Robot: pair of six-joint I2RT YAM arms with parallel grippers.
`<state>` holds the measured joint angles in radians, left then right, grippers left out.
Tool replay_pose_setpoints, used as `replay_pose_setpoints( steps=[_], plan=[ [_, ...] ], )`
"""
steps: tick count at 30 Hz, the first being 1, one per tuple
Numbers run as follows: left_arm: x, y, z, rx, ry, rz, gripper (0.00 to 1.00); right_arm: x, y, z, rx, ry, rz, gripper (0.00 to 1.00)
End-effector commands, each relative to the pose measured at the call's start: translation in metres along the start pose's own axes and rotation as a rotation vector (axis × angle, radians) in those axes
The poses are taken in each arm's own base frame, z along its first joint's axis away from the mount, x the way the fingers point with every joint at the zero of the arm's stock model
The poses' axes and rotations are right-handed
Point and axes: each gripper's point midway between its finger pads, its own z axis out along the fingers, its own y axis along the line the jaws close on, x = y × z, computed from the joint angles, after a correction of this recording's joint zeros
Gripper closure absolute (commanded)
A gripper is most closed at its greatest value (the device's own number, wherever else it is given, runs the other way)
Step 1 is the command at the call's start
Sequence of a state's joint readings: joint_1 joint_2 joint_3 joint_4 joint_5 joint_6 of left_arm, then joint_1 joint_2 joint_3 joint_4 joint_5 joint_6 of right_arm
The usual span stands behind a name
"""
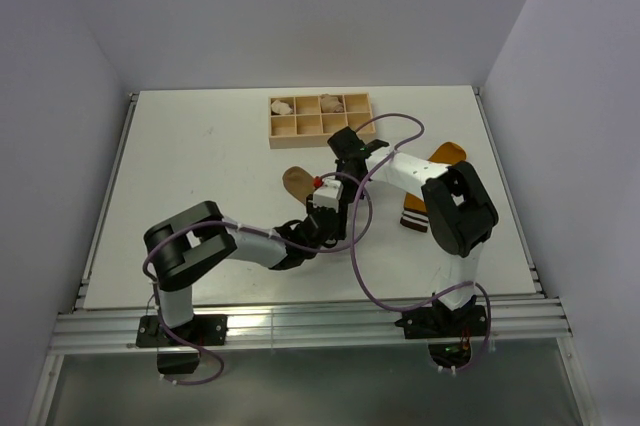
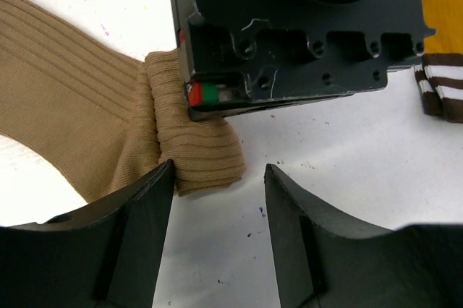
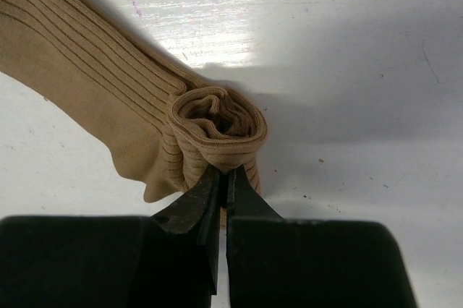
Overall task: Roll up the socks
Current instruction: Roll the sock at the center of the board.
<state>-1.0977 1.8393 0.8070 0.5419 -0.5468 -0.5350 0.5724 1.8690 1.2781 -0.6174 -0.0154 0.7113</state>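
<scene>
Top cam high, facing down, wrist cams close-up, sharing tan sock [image 2: 72, 91]

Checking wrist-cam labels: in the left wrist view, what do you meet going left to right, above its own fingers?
tan ribbed sock → right gripper → mustard sock's striped cuff

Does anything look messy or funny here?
Nothing is broken or spilled. The tan sock just looks scrunched: one end is curled into a small roll, pinched by the right gripper, while the rest lies flat.
</scene>
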Motion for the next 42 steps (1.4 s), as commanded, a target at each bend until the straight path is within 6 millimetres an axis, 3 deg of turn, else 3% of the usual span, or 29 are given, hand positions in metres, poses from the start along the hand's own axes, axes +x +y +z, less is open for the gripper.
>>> replay_pose_setpoints(
  steps=[1,8,11,12,14,18,31,36,38,42],
  plan=[
    [-0.013,-0.011,0.007,0.004,-0.038,0.004,0.42,0.015,-0.008,0.006,0.060,0.053,-0.027,1.00],
    [0.004,-0.009,0.013,-0.013,0.015,0.016,0.52,0.015,-0.004,0.008,0.046,0.056,-0.019,1.00],
    [0.013,-0.007,0.014,-0.023,0.044,0.014,0.68,0.016,0.000,0.007,0.030,0.063,-0.014,1.00],
    [0.014,-0.007,0.014,-0.026,0.049,0.013,0.78,0.015,0.001,0.007,0.023,0.059,-0.011,1.00],
    [0.018,-0.004,0.014,-0.031,0.060,0.010,0.90,0.013,0.006,0.002,-0.004,0.049,0.000,0.94],
    [0.018,-0.004,0.012,-0.020,0.063,-0.012,0.99,0.007,0.010,-0.007,-0.034,0.025,0.017,0.83],
    [0.026,0.026,0.012,0.080,0.141,-0.278,1.00,-0.027,0.001,-0.044,-0.167,-0.110,0.179,0.50],
    [0.032,0.028,0.009,0.137,0.183,-0.368,1.00,-0.033,0.002,-0.050,-0.259,-0.155,0.213,0.47],
    [0.029,0.033,0.011,0.153,0.182,-0.416,1.00,-0.039,0.011,-0.059,-0.341,-0.190,0.218,0.47],
    [0.032,0.037,0.011,0.186,0.214,-0.501,0.99,-0.030,0.011,-0.051,-0.418,-0.208,0.207,0.47]
  ],
)
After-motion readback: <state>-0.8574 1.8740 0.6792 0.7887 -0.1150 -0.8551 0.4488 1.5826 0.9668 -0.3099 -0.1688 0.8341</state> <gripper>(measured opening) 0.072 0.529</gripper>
